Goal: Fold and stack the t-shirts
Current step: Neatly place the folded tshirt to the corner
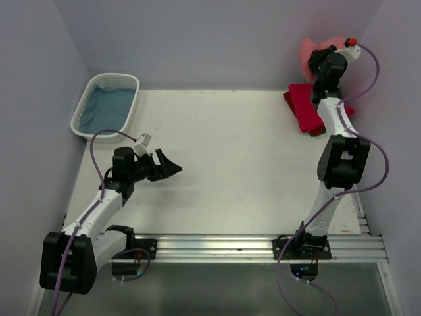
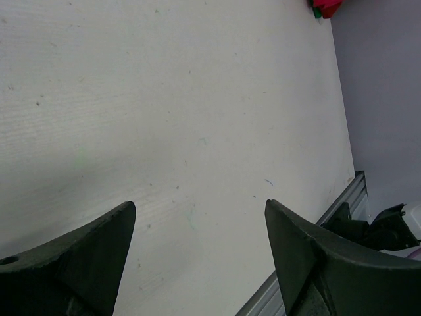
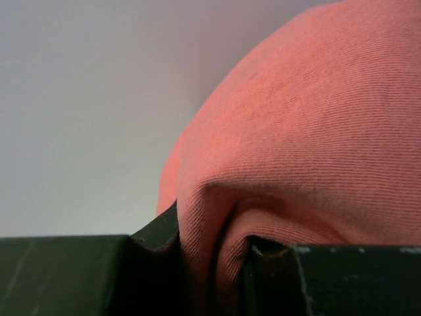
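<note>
T-shirts at two o'clock: crimson one folded on the green one. Your right gripper clamps the salmon one above them, not yet stacked. Your left gripper hangs spread, holding nothing, at nine o'clock.

Looks like a robotics lab test cell rather than a home. Boxed in left, far and right by plain lavender walls. Fitted with a bare white table and an aluminium rail at the near edge, carrying a cabled left arm and right arm. Stocked with few props: a white lattice basket far left, t-shirts far right.
</note>
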Robot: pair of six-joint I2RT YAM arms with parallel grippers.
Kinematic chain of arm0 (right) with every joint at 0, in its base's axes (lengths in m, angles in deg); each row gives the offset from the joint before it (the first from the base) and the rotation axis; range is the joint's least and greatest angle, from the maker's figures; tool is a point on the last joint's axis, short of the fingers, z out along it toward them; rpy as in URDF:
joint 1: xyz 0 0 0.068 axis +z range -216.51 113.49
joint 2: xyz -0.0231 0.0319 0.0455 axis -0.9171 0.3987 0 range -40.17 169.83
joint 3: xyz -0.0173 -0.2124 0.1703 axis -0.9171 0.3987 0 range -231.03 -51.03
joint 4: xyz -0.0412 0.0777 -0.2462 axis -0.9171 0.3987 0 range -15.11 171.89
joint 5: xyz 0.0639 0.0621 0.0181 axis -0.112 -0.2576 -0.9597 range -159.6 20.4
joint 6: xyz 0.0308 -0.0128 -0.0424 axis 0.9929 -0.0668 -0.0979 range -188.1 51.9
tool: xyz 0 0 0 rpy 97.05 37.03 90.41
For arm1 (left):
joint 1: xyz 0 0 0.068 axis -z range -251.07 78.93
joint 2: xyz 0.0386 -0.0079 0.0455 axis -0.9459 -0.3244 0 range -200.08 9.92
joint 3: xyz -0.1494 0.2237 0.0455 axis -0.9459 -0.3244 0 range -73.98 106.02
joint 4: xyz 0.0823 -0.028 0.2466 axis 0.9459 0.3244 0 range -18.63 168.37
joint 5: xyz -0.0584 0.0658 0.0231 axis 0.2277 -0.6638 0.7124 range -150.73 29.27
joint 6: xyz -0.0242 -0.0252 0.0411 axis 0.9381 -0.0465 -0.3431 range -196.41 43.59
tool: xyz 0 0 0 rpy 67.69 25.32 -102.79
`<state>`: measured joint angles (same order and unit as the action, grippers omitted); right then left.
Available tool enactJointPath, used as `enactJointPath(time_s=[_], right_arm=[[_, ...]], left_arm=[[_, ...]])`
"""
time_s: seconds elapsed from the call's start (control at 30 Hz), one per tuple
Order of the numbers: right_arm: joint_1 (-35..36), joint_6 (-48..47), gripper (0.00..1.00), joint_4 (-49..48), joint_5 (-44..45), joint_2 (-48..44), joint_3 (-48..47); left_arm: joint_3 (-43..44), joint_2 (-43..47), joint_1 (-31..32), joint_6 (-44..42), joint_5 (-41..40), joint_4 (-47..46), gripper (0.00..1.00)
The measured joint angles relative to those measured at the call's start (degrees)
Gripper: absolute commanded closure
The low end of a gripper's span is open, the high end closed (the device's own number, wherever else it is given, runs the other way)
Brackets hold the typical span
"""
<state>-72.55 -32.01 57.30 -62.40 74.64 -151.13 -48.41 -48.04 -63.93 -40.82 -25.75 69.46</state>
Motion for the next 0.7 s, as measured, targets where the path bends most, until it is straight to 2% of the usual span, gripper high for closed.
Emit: enactJointPath(time_s=[0.3,0.43,0.7], right_arm=[[-0.24,-9.2,1.0,3.34,13.07,2.08,-8.11],[-0.24,-10.23,1.0,5.51,14.86,5.4,-10.88],[-0.24,-10.71,1.0,8.22,14.99,12.85,-9.99]], left_arm=[[-0.09,-2.67,0.0,-0.35,0.44,0.11,0.18],[-0.24,-4.33,0.0,-0.35,0.68,-0.02,0.18],[-1.05,-5.49,0.0,-0.33,0.87,-0.57,0.18]])
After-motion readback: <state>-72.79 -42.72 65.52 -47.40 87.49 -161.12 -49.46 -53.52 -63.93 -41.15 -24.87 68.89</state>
